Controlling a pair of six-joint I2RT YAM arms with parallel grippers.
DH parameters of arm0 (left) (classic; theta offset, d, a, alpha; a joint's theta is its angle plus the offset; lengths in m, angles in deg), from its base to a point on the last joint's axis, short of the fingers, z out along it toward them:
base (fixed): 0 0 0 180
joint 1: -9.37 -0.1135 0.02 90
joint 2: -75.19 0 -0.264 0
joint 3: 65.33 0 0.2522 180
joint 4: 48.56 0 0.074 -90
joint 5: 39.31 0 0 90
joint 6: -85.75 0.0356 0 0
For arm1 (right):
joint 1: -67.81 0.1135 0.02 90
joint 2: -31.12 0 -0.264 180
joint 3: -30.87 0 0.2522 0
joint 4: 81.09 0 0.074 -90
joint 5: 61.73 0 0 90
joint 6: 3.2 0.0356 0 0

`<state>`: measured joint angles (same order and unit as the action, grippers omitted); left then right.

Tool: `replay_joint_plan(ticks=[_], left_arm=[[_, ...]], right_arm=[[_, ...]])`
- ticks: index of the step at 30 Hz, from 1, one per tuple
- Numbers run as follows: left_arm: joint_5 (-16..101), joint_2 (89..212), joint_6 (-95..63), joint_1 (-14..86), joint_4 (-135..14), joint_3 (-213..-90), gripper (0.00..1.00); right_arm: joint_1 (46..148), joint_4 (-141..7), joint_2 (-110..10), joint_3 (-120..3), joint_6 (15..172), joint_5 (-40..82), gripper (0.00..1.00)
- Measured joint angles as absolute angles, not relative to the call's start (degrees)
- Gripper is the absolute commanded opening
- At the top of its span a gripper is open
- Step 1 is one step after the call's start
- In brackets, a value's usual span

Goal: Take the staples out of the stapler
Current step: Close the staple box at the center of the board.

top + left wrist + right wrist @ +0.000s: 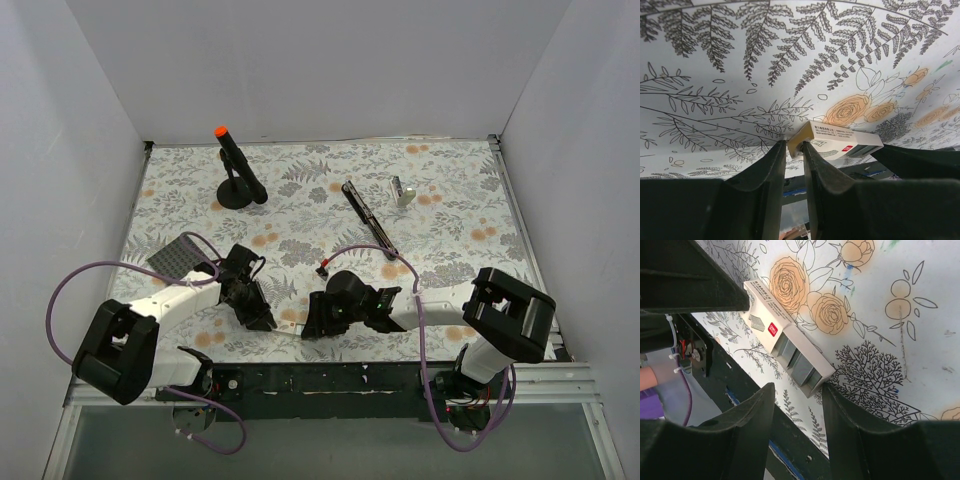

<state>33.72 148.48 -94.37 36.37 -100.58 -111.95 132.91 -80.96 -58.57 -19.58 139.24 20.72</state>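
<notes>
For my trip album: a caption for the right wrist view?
Right gripper straddling the open end of a white box on a flower-print table.

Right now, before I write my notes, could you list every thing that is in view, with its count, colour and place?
stapler: one, black and slim, right of the table's middle, lying alone.
stand with orange-tipped rod: one, black, back left.
small box: one, white with a red label, at the near edge between the two grippers; one end shows grey contents.
small pale piece: one, white-silver, right of the stapler's far end; too small to name.
square pad: one, dark grey, left side beside the left arm.
table cloth: one, white with fern and orange flower print.
left gripper: black, jaws narrow, fingertips at the box's tan end.
right gripper: black, jaws open, astride the box's other end.
</notes>
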Motion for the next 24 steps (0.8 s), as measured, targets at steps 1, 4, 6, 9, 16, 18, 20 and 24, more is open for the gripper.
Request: replay_joint_plan(ticks=[1,4,6,9,16,18,20,24], left_arm=[[33.72,148.40,-94.59,36.48,-100.39,-111.80,0.20],[33.74,148.35,-95.12,36.79,-100.04,-111.71,0.20],[33.74,148.35,-95.36,37.03,-99.93,-111.71,0.20],[33.81,148.22,-95.93,37.36,-99.78,-111.71,0.20],[34.24,145.82,-98.33,38.45,-99.62,-111.21,0.21],[34.22,145.36,-99.03,38.76,-99.56,-111.03,0.22],[34.24,144.79,-99.51,38.86,-99.62,-110.77,0.23],[34.42,143.98,-100.08,38.86,-99.56,-110.55,0.23]], right_arm=[[132.91,-81.00,-58.62,-19.58,139.22,20.74,0.50],[132.91,-80.98,-58.68,-19.58,138.92,20.83,0.48],[132.91,-80.96,-58.75,-19.62,138.87,20.88,0.47],[132.91,-80.87,-58.79,-19.62,139.14,21.14,0.47],[133.04,-81.04,-58.79,-19.62,140.51,22.41,0.46],[133.10,-81.09,-58.79,-19.62,140.99,22.69,0.46],[133.13,-81.22,-58.79,-19.62,141.45,22.97,0.46],[133.19,-81.57,-58.79,-19.53,142.20,23.28,0.47]])
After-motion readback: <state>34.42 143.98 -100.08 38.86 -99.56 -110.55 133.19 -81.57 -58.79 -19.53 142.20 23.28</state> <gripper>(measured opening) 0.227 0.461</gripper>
